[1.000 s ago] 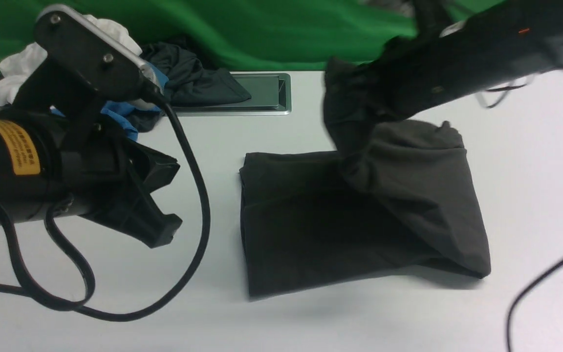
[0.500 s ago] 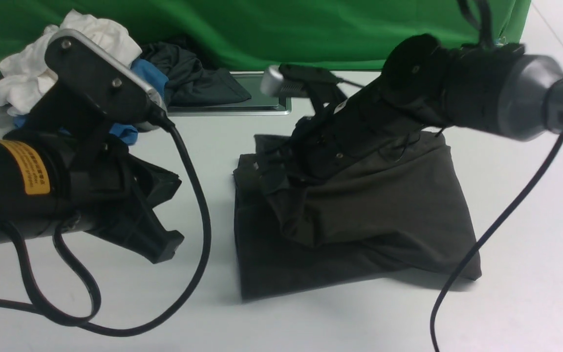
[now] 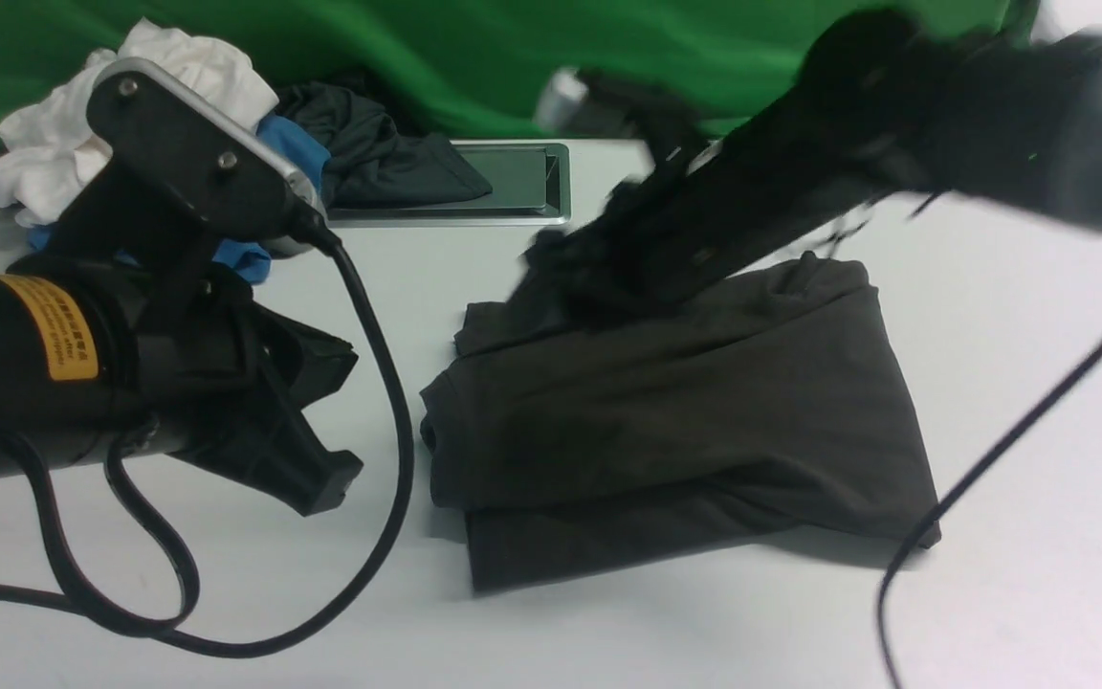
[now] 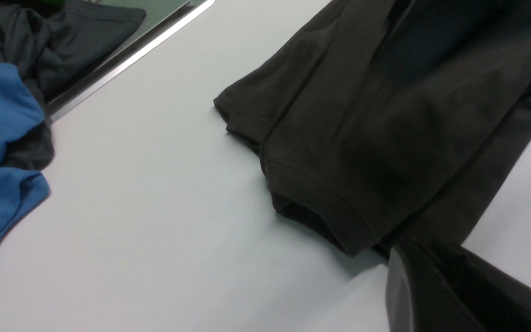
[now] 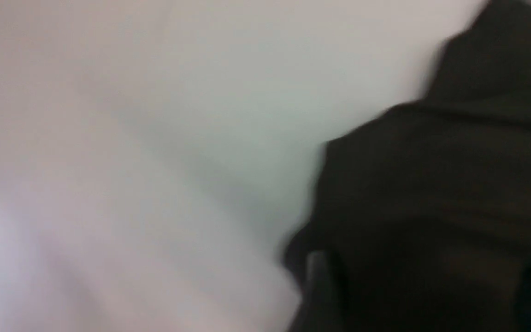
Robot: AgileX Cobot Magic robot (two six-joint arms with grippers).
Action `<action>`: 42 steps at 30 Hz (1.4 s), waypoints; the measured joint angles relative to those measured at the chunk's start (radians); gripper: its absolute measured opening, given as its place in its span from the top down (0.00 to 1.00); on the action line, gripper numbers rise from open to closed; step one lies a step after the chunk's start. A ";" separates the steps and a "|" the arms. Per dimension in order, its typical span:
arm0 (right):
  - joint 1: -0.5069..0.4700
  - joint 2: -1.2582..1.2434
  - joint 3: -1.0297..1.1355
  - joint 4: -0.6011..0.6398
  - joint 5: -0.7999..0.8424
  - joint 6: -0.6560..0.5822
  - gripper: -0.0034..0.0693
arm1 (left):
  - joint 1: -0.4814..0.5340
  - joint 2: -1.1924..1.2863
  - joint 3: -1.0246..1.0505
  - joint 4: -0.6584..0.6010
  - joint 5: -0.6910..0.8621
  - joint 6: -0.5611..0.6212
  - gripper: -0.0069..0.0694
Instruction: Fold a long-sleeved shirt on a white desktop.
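Folded over since half a second ago, the long-sleeved shirt [image 3: 675, 421] now lies flat as a doubled slab on the white desktop [image 3: 226, 660], its top layer carried toward my left, and my right arm is still over it.

Nearest the camera, my left gripper [image 3: 307, 421] hangs just off the shirt's left edge, jaws closed on nothing, apart from the cloth; its wrist view shows the hemmed corner [image 4: 311, 193] close ahead of the fingertip.

Mid-table, the shirt's long axis runs left to right across my front, between my two arms.

Farther back, my right gripper [image 3: 599, 277] is a blur above the shirt's far left edge. Its jaws stand apart; I cannot tell from these frames whether it touches cloth.

Beyond lie a metal-framed panel [image 3: 513, 187] and a pile of other garments [image 3: 226, 124].

I judge my left arm the nearer one for any squaring of that left edge.
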 joint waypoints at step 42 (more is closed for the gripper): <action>-0.237 -1.132 0.813 -0.678 0.117 0.531 0.89 | 0.000 -1.018 0.610 -0.181 -0.476 0.168 0.88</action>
